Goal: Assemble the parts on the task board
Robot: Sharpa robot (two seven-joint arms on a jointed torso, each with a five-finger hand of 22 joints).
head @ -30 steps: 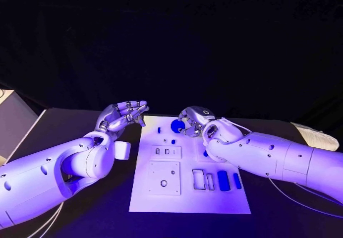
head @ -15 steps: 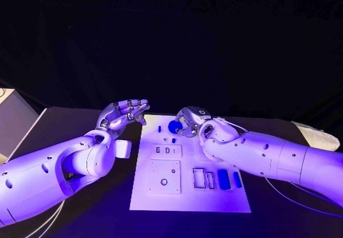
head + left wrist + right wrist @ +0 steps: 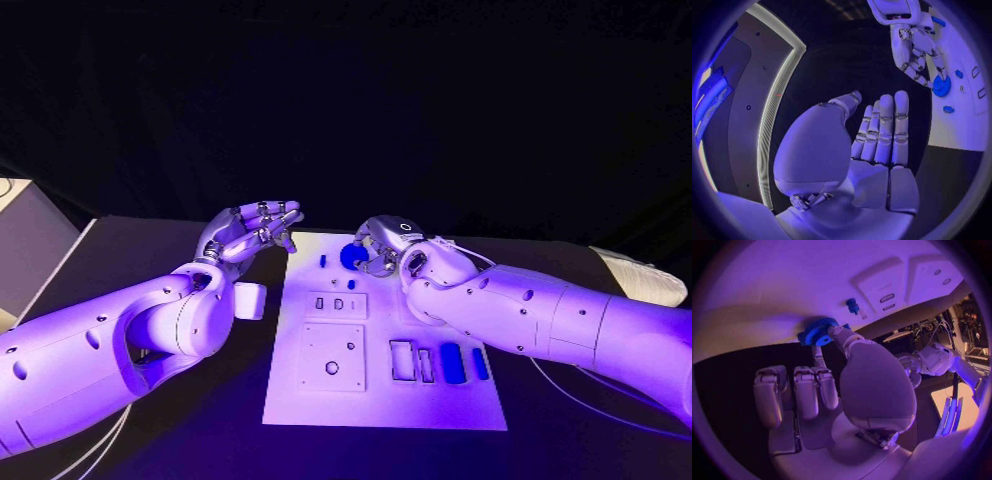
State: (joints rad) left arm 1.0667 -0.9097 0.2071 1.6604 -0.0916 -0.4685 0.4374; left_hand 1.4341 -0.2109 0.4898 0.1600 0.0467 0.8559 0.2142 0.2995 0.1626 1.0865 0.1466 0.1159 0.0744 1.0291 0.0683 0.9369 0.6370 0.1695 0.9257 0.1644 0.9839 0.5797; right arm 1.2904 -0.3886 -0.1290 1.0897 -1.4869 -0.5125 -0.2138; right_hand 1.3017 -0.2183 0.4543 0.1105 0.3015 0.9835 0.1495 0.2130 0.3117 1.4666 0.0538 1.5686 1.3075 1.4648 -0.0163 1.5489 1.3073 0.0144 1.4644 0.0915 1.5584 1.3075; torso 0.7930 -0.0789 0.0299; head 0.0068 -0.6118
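We see the black table [image 3: 144, 250] running under a dark backdrop [image 3: 361, 110], with a pale grey box-like object [image 3: 26, 250] at its left edge and, at the far right corner, what may be a white cloth or bag [image 3: 645, 278], too dim to name.
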